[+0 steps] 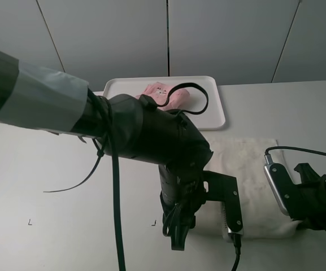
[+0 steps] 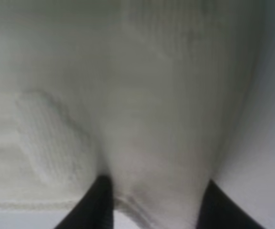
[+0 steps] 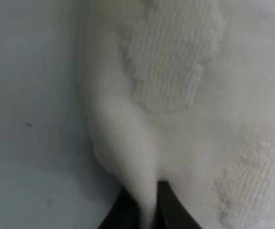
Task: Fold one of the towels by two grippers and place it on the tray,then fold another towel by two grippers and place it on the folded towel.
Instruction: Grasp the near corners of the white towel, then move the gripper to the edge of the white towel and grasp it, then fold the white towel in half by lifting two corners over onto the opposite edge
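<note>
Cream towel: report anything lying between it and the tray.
Nothing visible lies on the table between the cream towel and the tray; only a bare strip separates them. The pink towel already on the tray is where it lands. The left arm hides part of that gap.

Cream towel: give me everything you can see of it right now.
The cream towel is off-white terry with a faint raised embossed pattern, and looks soft and fluffy. It lies mostly flat on the table, just in front of the tray, partly hidden by the left arm. The right gripper is shut on a pinched-up fold at one edge. The left gripper has its fingers apart, astride the towel's edge; no firm pinch shows there.
</note>
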